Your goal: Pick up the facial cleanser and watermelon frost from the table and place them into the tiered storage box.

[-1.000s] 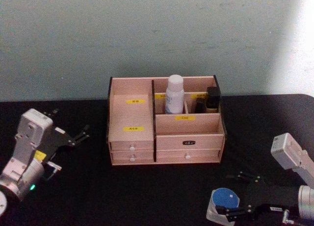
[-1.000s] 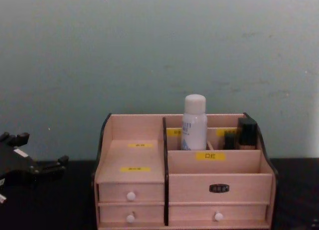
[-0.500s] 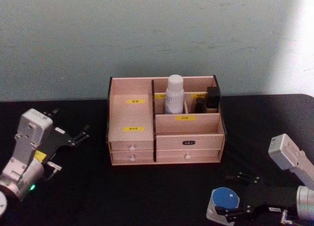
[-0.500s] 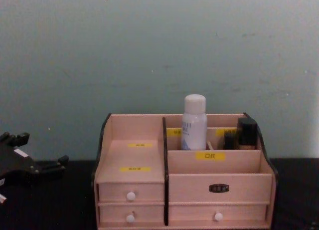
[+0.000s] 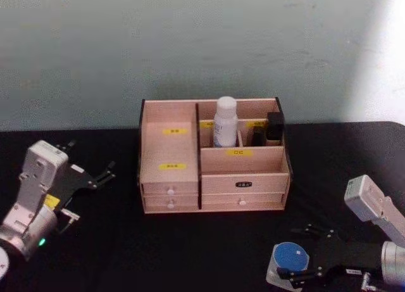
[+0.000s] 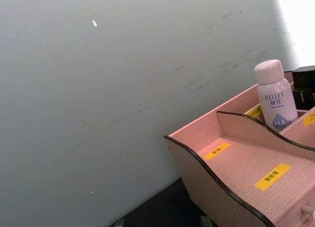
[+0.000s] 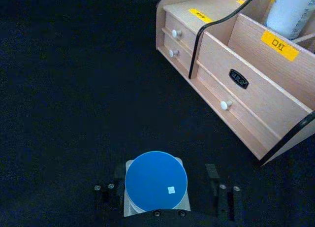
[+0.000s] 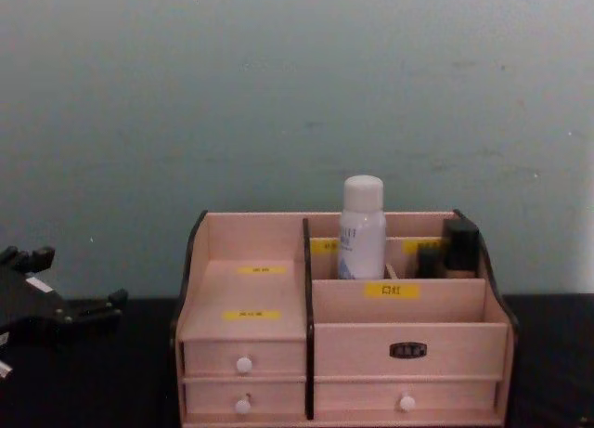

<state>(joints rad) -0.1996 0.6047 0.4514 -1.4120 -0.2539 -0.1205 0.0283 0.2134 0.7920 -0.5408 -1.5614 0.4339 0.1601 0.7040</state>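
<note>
Watermelon frost (image 5: 288,261) upright, blue lid (image 7: 156,181) up, inside spread right claw (image 7: 165,175), ungripped; left claw (image 5: 90,158) splayed, parked

The light is dim and even, with no hard shadows. The plain grey-green wall (image 5: 190,45) is flatly lit except at its right edge, where a blown-out patch washes it white in the head view and in one corner of the left wrist view. The matte black table (image 5: 190,247) swallows the light and shows no surface detail. The pale pinkish wooden storage box with dark edges (image 8: 251,279) is softly lit, its deeper compartments slightly shaded. The head and chest views look soft and grainy. In the right wrist view, the squat clear jar (image 7: 156,181) has a blue lid free of glare.
</note>
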